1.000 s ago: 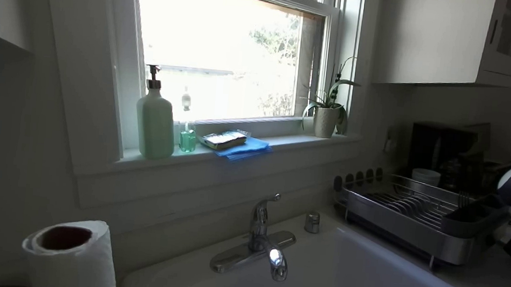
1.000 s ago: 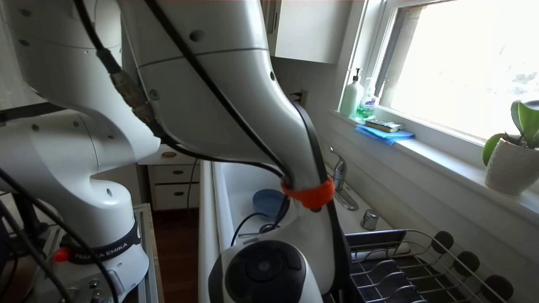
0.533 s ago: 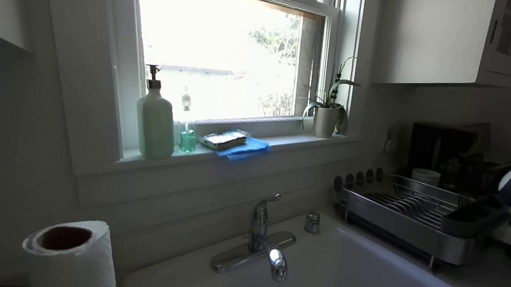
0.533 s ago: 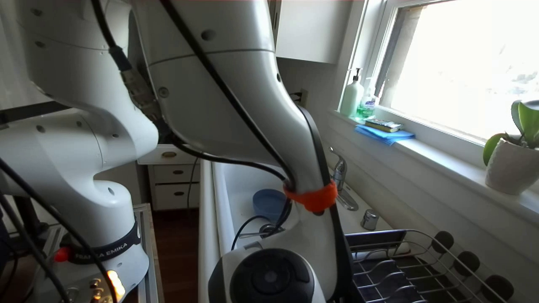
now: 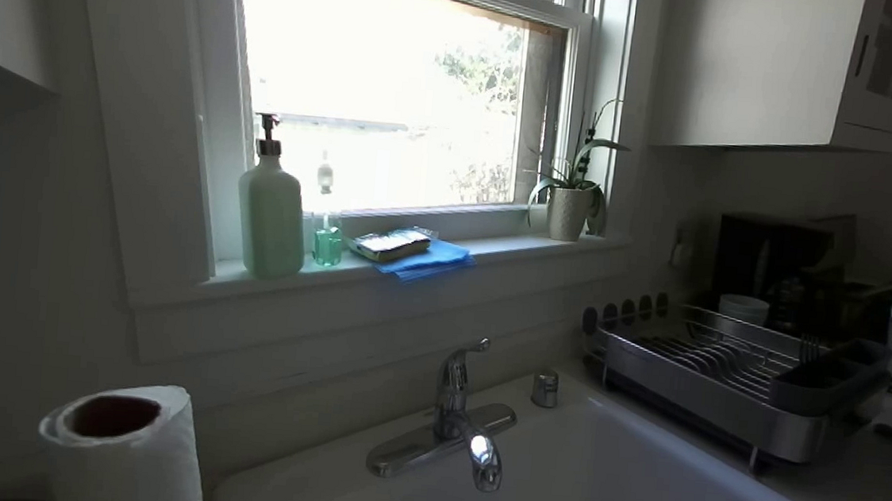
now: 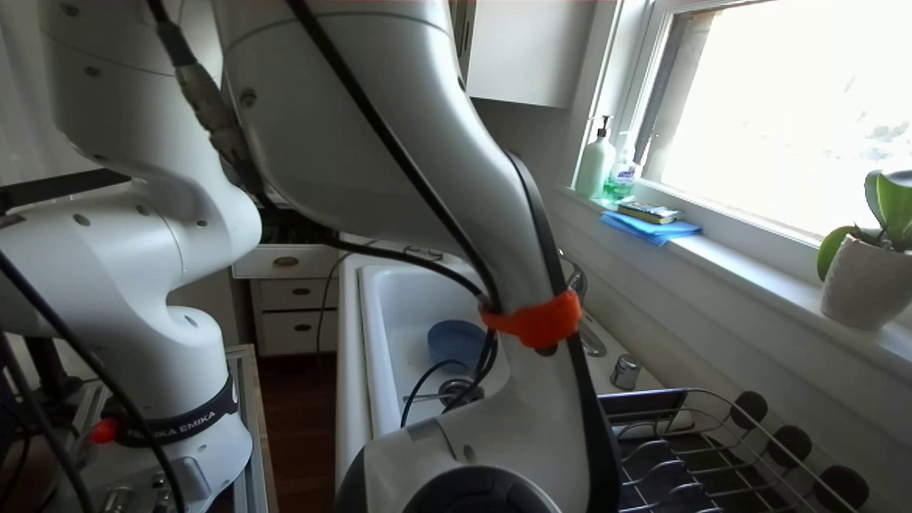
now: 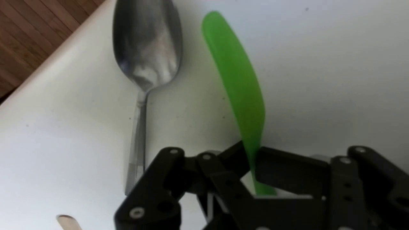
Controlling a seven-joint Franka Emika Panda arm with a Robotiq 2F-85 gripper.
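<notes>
Shifted since the earlier frames, the arm (image 6: 370, 135) is seen in an exterior view with its round dark cap (image 6: 484, 493) lowered and the drain (image 6: 456, 388) of the sink (image 6: 375, 335) less hidden. One green utensil (image 7: 239, 86), one metal spoon (image 7: 146, 80) and one tan tip (image 7: 68, 223) of something mostly cut off are counted on or above the white surface (image 7: 319, 80); two bottles (image 5: 271, 217), one tall and one small, and one potted plant (image 5: 567, 212) are counted on the windowsill (image 5: 510, 245), and one blue bowl (image 6: 450, 342) in the sink. By the gripper (image 7: 252, 159), narrowed to the thickness of the utensil, that utensil is held near its lower end in the wrist view, gripped from both sides. Its body is coloured bright green, smooth and slightly translucent, rounded at the tip and bent along its length. It is placed farther in from the edge of the surface than the spoon, whose hollow end is laid near that edge; whether the surface is touched by the utensil cannot be told
</notes>
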